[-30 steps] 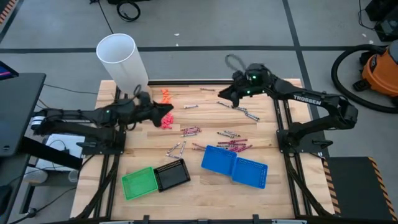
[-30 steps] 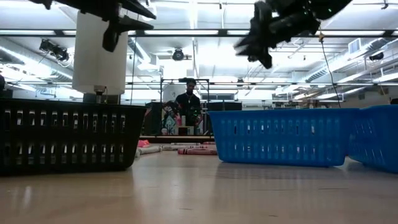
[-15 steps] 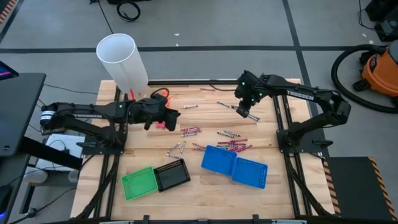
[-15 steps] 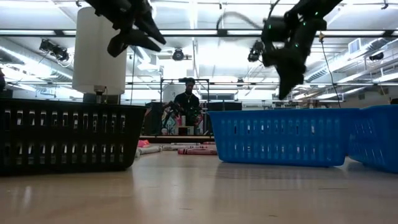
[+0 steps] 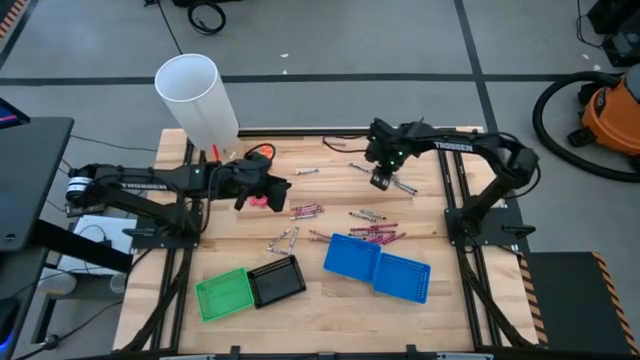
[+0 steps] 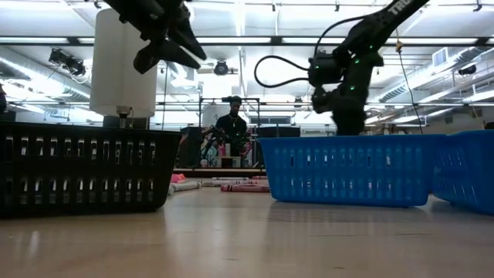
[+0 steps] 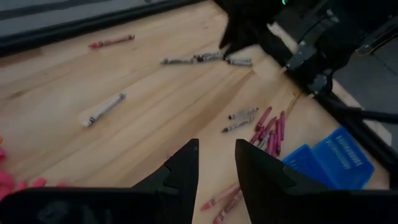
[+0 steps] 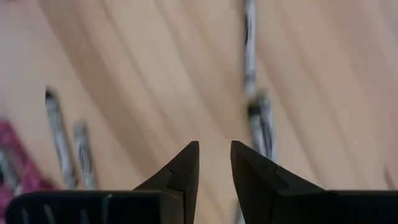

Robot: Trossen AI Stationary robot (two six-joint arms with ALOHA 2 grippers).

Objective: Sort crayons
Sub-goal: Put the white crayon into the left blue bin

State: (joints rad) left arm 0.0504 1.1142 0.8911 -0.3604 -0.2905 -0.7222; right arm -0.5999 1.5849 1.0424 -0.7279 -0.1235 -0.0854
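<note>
Crayons (image 5: 305,211) lie scattered over the middle of the wooden worktop (image 5: 330,300), grey ones nearer the far edge, magenta ones just beyond the blue baskets (image 5: 377,267). Left claw (image 5: 283,186) hovers beside the orange-pink heap (image 5: 262,200), its fingers slightly parted and empty. Right claw (image 5: 380,181) points down over grey crayons (image 5: 402,185), narrowly parted, gripping nothing.

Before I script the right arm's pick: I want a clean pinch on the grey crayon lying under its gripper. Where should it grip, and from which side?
Grip the grey crayon at mid-length, coming straight down from above with the fingers spanning its thin width. It lies flat on the table, so only its sides are reachable. The right gripper hangs just above it, slightly open. A neighbouring crayon lies close, so centre carefully.
</note>
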